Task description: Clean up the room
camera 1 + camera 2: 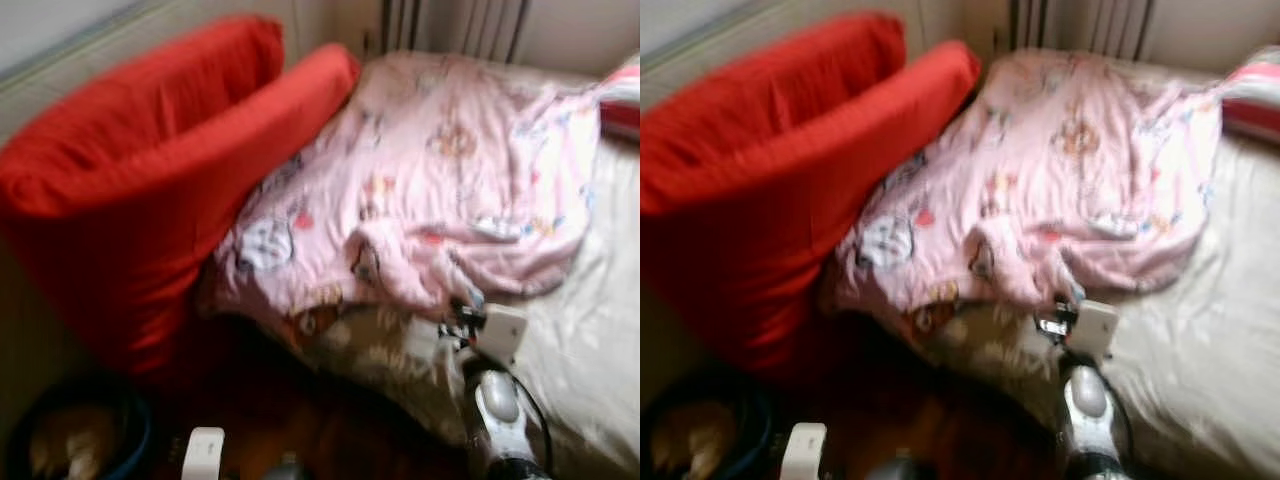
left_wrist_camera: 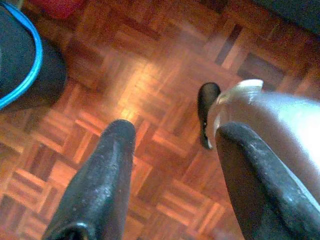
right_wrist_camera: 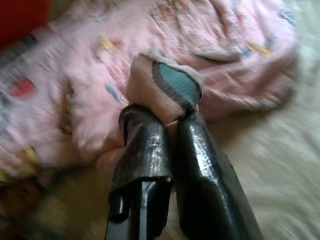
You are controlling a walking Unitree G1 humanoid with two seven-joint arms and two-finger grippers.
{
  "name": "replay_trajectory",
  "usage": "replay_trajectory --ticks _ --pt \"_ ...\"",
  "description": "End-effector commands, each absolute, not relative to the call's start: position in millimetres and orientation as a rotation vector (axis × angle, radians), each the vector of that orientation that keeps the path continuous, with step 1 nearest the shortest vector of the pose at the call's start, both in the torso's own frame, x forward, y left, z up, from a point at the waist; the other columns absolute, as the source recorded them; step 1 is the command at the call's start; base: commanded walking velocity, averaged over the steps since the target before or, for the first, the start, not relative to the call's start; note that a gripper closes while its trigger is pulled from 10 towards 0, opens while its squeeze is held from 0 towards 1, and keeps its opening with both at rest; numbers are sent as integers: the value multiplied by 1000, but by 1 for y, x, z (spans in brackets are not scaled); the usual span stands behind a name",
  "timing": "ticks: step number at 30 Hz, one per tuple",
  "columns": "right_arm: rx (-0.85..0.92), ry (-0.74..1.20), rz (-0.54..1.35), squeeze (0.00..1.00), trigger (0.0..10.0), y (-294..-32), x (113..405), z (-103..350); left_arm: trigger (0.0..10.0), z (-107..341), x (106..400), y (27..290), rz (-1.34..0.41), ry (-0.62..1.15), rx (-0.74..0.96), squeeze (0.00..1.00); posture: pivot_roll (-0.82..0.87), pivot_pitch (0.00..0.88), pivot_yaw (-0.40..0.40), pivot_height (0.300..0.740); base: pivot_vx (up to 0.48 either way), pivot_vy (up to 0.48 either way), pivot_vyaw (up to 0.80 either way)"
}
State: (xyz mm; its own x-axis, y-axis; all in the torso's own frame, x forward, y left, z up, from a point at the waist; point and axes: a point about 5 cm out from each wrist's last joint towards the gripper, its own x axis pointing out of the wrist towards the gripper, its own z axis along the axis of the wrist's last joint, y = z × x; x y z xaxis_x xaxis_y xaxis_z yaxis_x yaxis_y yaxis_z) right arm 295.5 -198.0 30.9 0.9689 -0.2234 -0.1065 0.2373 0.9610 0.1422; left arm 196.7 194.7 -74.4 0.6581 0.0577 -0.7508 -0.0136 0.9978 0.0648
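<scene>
Pink printed cotton blanket (image 1: pixel 430 190): rumpled on pale bed sheet (image 1: pixel 590 340), against 2 red fabric pillows (image 1: pixel 150 170); right gripper (image 3: pixel 167 117) clamped on a folded edge near the bedside. Advice: keep the pinch firm, draw slowly, avoid bunching. Dark round bin with blue rim (image 1: pixel 75 435): on parquet floor (image 2: pixel 150 100), holding something pale, unidentifiable. Left gripper (image 2: pixel 172 135): spread, empty, above floor

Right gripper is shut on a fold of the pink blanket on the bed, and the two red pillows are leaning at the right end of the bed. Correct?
Not quite. The right gripper is shut on a fold of the pink blanket on the bed, but the two red pillows lean at the left end, as the left eye view shows.
</scene>
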Motion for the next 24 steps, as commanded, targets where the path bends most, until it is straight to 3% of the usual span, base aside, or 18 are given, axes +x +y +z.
replay_trajectory --ticks 1,5,18,24 --pt "149 62 -268 0 10000 -204 295 34 10000 -73 199 195 37 842 60 0 -44 155 42 740 0 0 0" --pt "125 40 -347 0 10000 -216 292 37 10000 -72 200 195 35 839 63 0 -45 156 42 740 0 0 0" --pt "123 47 -342 0 10000 -212 292 35 10000 -72 201 194 15 843 88 0 -43 155 43 740 0 0 0" --pt "123 50 -325 0 10000 -208 293 35 10000 -73 200 194 10 846 91 0 -43 155 43 740 0 -267 0"
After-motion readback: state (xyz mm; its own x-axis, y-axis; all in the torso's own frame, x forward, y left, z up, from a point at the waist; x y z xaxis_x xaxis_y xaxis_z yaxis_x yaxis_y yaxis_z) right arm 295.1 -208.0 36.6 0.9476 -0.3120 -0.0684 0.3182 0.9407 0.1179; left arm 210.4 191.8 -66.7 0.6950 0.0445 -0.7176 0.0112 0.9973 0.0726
